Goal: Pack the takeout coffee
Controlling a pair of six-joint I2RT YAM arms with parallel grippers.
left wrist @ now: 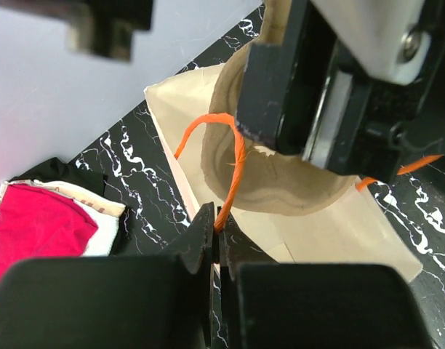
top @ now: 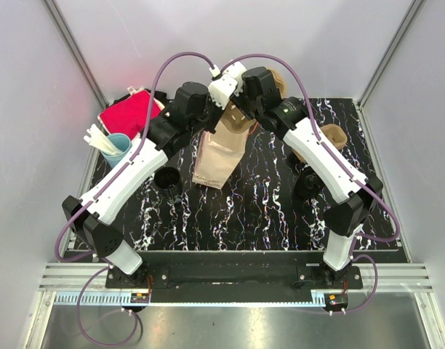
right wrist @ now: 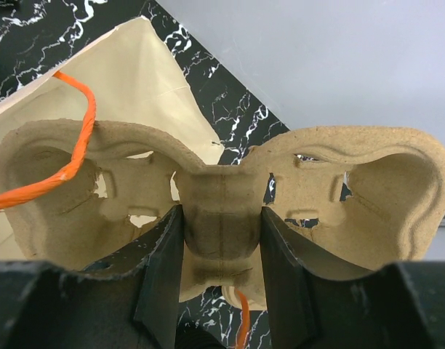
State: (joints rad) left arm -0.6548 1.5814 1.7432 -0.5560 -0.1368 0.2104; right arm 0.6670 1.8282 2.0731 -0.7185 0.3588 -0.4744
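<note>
Grips, in the right claw [right wrist: 221,214], a brown moulded-pulp cup carrier [right wrist: 222,171], fingers at a middling spread and pressed against both sides of its narrow central bridge, one cup pocket flaring out to each side. Pinches, in the left claw [left wrist: 215,225], an orange twisted-paper handle [left wrist: 233,167] of a cream paper bag [top: 219,156], fingers drawn together with only the cord between them. Keeps to the middle of the black white-veined desk [top: 237,218], both claws meeting over the bag's mouth, just beside each other. Is upright, with its base down and its mouth lifted at the claws. Hangs on edge right at that open mouth, lower rim against the cream inner wall in the left wrist view, with one orange loop crossing in front of a pocket. Cannot tell how deep in the bag the rim sits. Shows, at the far left of the desk, well apart from the bag, a red folded cloth [top: 128,113] and a pale blue cup [top: 117,149] of white sticks; nearer, a black cup [top: 166,179] just left of the bag.
</note>
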